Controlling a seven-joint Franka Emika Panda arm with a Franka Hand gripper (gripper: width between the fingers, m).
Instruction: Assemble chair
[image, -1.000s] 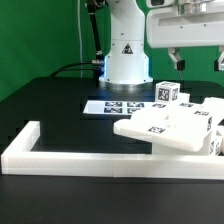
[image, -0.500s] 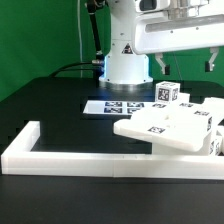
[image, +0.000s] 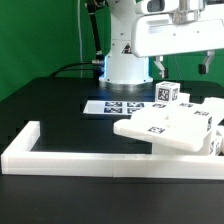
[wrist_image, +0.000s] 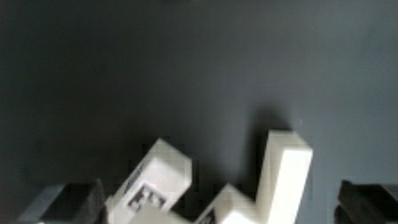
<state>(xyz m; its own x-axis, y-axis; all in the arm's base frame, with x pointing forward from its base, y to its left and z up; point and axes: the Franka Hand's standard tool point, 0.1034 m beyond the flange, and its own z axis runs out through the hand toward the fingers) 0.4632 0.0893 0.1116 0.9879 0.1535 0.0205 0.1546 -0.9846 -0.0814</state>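
The pincer (image: 182, 68) has come down slightly — chair parts (image: 170, 127) unmoved.

Black table (image: 50, 105) under chair parts (image: 165, 128)

A black surface (image: 50, 100) carries a long low white border rail (image: 60, 157) bent at a corner. The marker board (image: 112, 106) lies flat farther back. A green backdrop (image: 40, 35) stands behind.

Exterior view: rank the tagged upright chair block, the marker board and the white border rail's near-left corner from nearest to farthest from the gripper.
From the gripper:
1. Tagged upright chair block, just below the fingers, at the exterior view's right.
2. Marker board, flat on the table before the robot base.
3. Border rail's near-left corner, at the exterior view's lower left.
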